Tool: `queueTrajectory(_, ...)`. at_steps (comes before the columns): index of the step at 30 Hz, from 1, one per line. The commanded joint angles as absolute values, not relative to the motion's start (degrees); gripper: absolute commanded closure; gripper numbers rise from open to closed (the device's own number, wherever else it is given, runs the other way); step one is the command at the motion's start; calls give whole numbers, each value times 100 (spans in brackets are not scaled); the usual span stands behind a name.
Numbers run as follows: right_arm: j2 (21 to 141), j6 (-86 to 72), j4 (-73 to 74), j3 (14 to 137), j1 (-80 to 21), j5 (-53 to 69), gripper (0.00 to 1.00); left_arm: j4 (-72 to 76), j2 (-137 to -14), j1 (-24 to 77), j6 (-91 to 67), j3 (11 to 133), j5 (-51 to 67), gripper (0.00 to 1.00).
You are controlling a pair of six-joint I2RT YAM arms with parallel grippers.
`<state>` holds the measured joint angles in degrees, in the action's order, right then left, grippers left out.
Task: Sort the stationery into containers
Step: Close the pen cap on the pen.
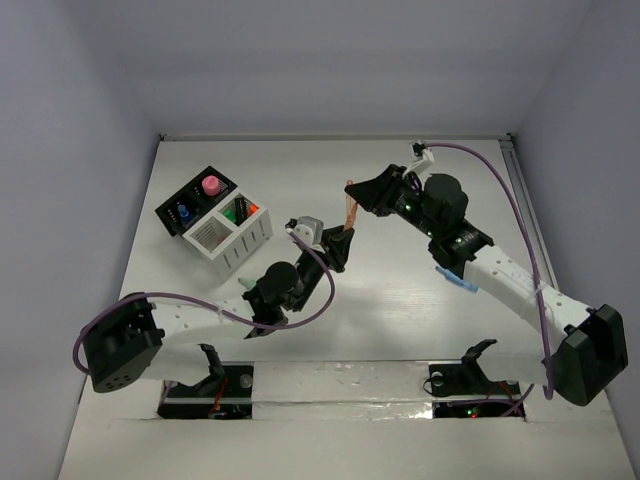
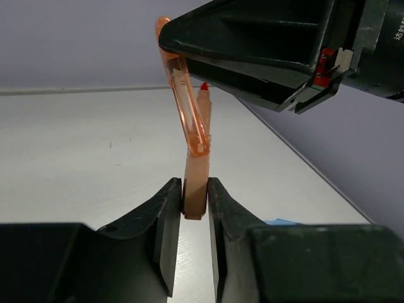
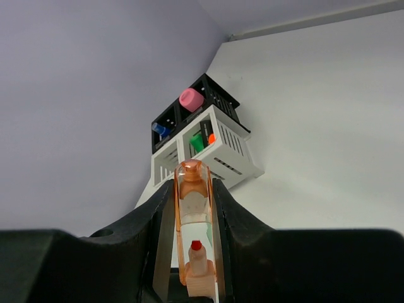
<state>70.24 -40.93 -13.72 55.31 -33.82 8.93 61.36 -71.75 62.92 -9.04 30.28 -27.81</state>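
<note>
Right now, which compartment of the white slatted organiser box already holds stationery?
The right-hand compartment in the top view: a green piece and an orange one stand in it; the left-hand compartment shows only its bare slatted floor.

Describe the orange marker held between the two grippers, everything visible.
The orange marker is held in the air between both grippers. The left gripper clamps its opaque, pale orange barrel at the lower end. Its red tip is bare. The right gripper pinches the translucent orange cap, which is tilted beside the tip.
</note>
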Motion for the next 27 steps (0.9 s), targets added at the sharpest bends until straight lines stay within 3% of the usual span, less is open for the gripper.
queueTrajectory(1, 6829, -4096, -1670, 5502, -3419, 896, 100, 6293, -7207, 6311, -888, 3340, -2760, 83)
queueTrajectory(7, 6768, -4113, -1758, 5441, -3419, 844, 100, 6205, -7242, 6311, -1010, 3384, -2908, 100)
queueTrajectory(27, 6609, -3692, -1828, 5045, -4245, -404, 100, 6082, -7242, 6311, -1442, 3542, -3454, 100)
